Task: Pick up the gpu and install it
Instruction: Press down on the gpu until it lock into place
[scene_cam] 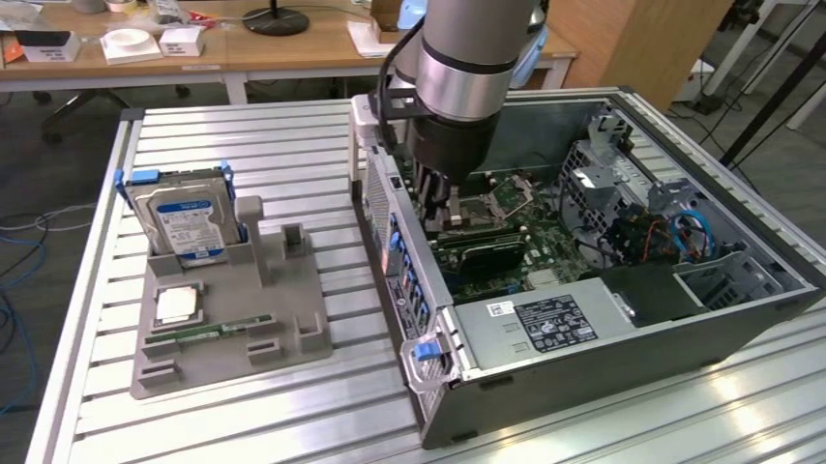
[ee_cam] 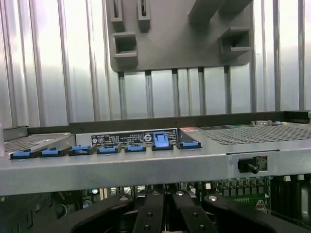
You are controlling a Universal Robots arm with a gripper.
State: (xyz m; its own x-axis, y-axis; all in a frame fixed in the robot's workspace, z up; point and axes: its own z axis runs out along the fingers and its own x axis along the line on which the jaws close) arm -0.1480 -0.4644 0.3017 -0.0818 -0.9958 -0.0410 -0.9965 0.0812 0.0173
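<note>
Exterior view
- Gripper position: the gripper (scene_cam: 439, 208) is reaching straight down into the open computer case (scene_cam: 581, 377), close to the case's wall on the exterior view's left.
- Gripper state: the fingers are sitting drawn together; they are not pinching the card's edge.
- Task item: the gpu (scene_cam: 485, 253) is lying inside the case on the motherboard, directly under and just nearer than the fingertips.
- Long axis: the card is running from the left wall toward the case's interior on the exterior view's right.
- Obstructions: the power supply (scene_cam: 543, 319) is sitting just near of the card; cables and drive bays are standing well apart on the right.
- Surroundings: the grey holder (scene_cam: 246, 319) is resting on the counter (scene_cam: 258, 406) to the left, carrying the hard drive (scene_cam: 188, 222) and the memory stick (scene_cam: 207, 332).

Wrist view
- Gripper: the gripper (ee_cam: 163, 213) is showing its fingers closed against each other, below the case's rim.
- Case wall: a row of blue slot clips (ee_cam: 163, 140) is lining the wall just beyond the fingers.
- Beyond: the grey holder (ee_cam: 180, 43) is lying on the ribbed counter (ee_cam: 48, 73), well apart.
</note>
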